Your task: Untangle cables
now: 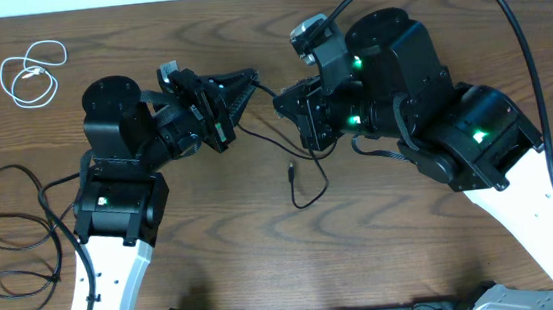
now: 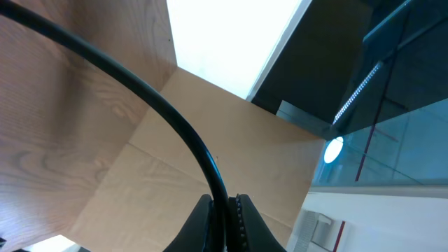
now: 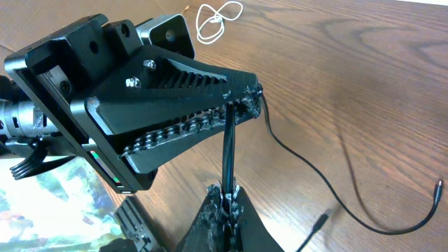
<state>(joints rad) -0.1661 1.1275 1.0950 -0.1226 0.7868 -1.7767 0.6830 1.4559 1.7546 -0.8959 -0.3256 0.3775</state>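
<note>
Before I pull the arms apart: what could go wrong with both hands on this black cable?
Both the left hand and right hand are shut on the same black cable, with only a short span between them; pulling could overstrain it or make it slip. The hands sit close together, so they could collide.

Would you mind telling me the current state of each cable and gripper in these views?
white cable: coiled, lying free, far left.
loose black cable: slack on the table, untouched.
held black cable: gripped by both grippers, free end hanging in the air.
left gripper: shut on held black cable.
right gripper: shut on held black cable.
</note>
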